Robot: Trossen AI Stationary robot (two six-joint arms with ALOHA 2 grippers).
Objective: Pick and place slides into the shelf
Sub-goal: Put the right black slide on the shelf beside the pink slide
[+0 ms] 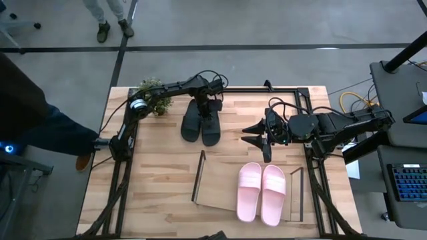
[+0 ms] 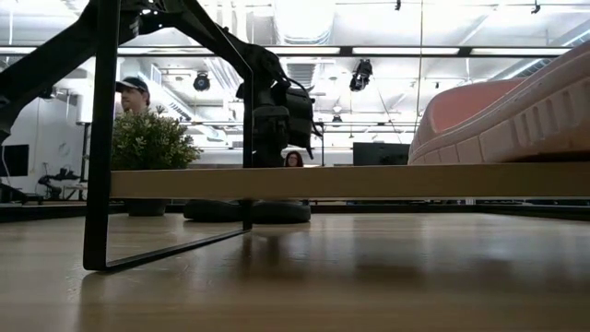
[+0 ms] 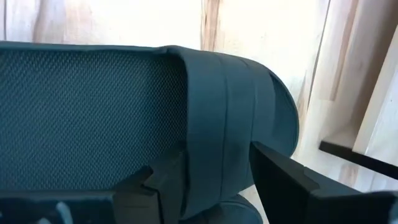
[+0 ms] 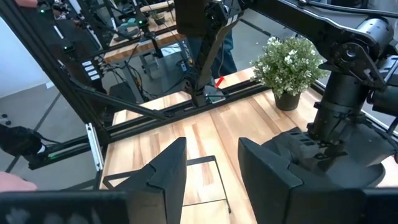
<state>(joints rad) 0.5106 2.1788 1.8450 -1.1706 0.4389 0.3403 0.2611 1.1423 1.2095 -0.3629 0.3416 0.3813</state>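
Observation:
Two matte black slides point(image 1: 200, 125) lie side by side, soles down, on the tabletop near its far edge; they also show in the low view point(image 2: 244, 211). My left gripper point(image 1: 207, 107) is down at their far ends, part open around one slide's strap point(image 3: 217, 124). Two pale pink slides point(image 1: 261, 192) lie on the right half of the shelf point(image 1: 217, 190), a low wood board with dark end frames. My right gripper point(image 1: 257, 133) hovers open and empty between the black and pink pairs. My left gripper is about to grip a black slide by the edge of its broad strap point(image 3: 217, 168). One finger point(image 3: 149, 186) is on the mesh-lined inner side and the other finger point(image 3: 292, 180) on the smooth outer side. The fingers come from above. The slide's sole rests on the table.
A small potted plant point(image 1: 152, 97) stands at the far left, close to the left arm. The shelf's left half point(image 1: 213, 180) is bare board. A person point(image 1: 27, 113) stands at the table's left; another person's feet point(image 1: 113, 28) show beyond the far edge.

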